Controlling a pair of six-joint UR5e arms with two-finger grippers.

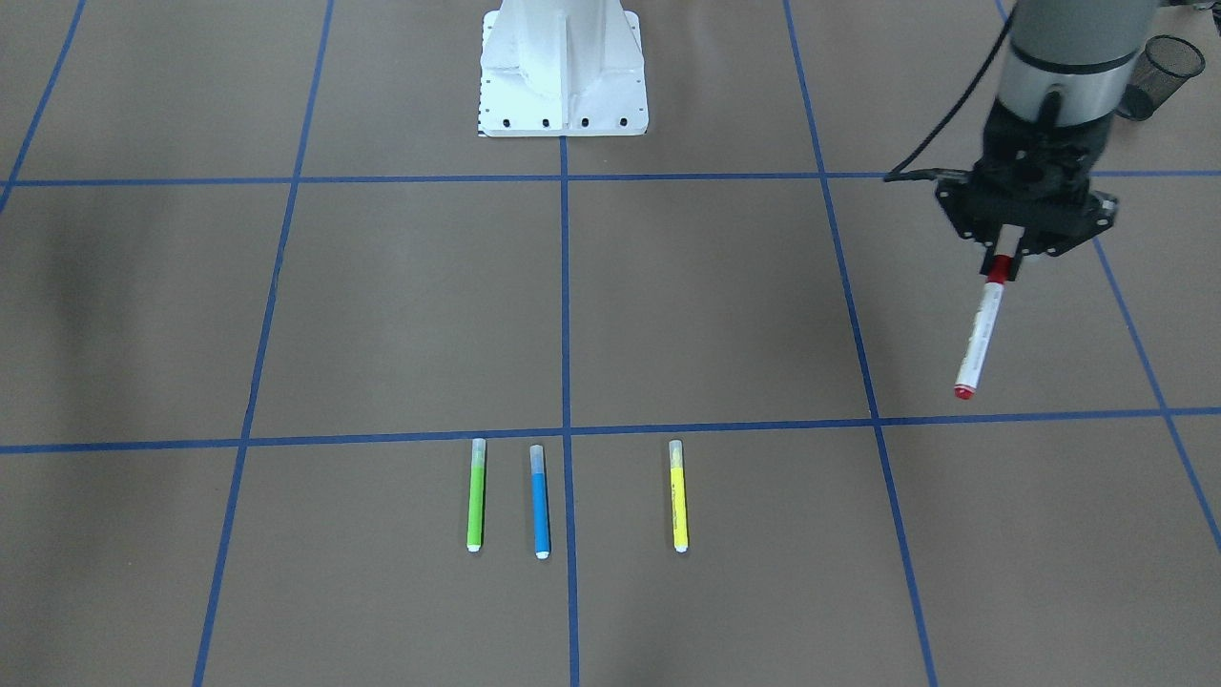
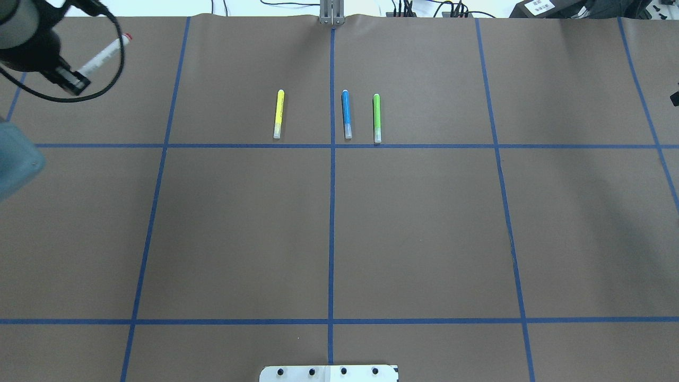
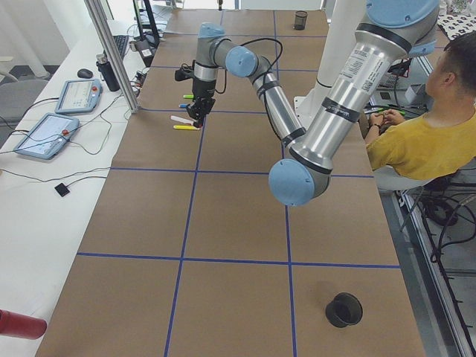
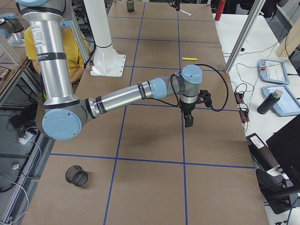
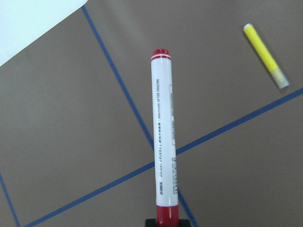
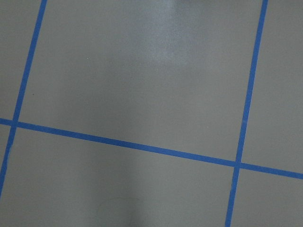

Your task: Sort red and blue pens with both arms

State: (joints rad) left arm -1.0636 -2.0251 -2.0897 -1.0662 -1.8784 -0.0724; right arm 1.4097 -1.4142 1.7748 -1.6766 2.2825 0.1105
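Note:
My left gripper (image 1: 1002, 265) hangs above the table on the robot's far left and is shut on the red cap of the red pen (image 1: 983, 329). The white barrel slants down and away, its red end lowest. The left wrist view shows the red pen (image 5: 163, 142) sticking out from the fingers over taped lines. The blue pen (image 1: 540, 503) lies flat in the far middle row, just beside the centre tape line. My right gripper (image 4: 188, 122) hovers over bare table on the robot's right. I cannot tell if it is open or shut.
A green marker (image 1: 476, 496) lies close beside the blue pen, and a yellow marker (image 1: 678, 496) lies on the other side of the centre line. A black mesh cup (image 1: 1164, 72) stands near the left arm, another mesh cup (image 4: 76, 176) on the right end. A person (image 3: 416, 126) sits behind the robot.

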